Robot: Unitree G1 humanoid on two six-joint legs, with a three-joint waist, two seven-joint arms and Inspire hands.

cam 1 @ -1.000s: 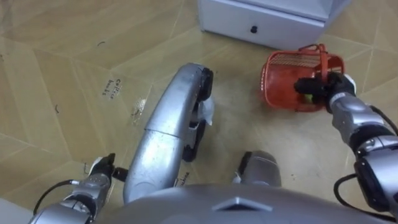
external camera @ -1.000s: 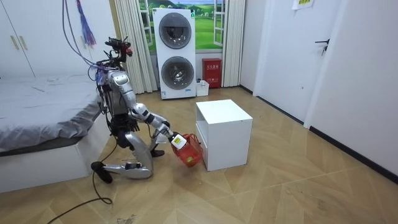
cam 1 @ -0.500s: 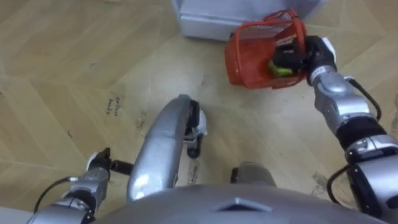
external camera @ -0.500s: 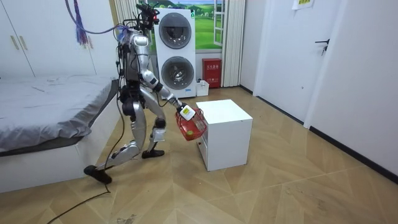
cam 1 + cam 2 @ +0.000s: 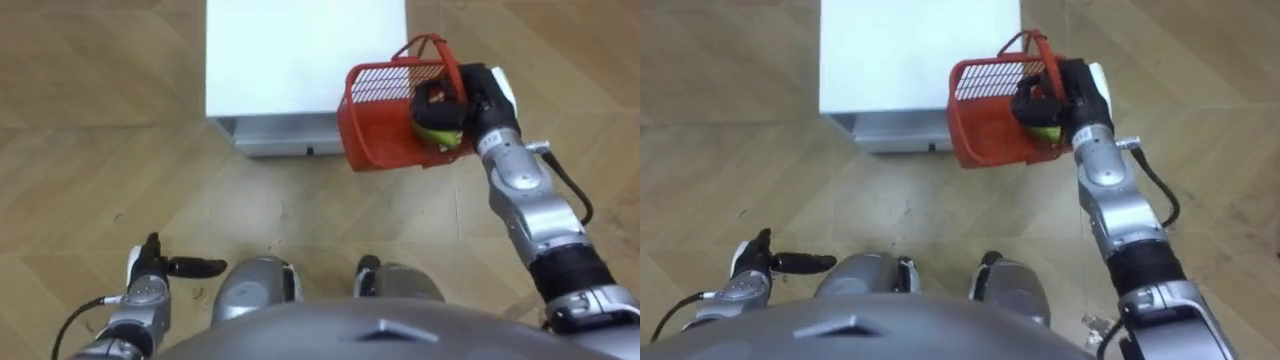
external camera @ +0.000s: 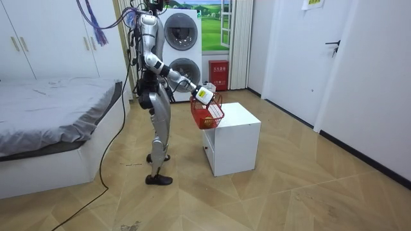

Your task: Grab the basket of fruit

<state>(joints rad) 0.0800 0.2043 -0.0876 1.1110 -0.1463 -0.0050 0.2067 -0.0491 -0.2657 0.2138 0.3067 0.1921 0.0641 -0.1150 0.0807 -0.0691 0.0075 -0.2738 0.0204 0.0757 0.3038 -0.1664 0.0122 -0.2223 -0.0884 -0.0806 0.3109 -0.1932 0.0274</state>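
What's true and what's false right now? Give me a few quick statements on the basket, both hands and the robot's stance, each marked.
1. The right hand is curled round the handle of the red basket. True.
2. The basket rests on the floor. False: it hangs clear of the floor, level with the top of the white cabinet.
3. The left hand helps carry the basket. False: it is low at the robot's left side, fingers straight, holding nothing.
4. There is a fruit in the basket. True.
5. The robot is kneeling. False: the room view shows it standing upright beside the cabinet.
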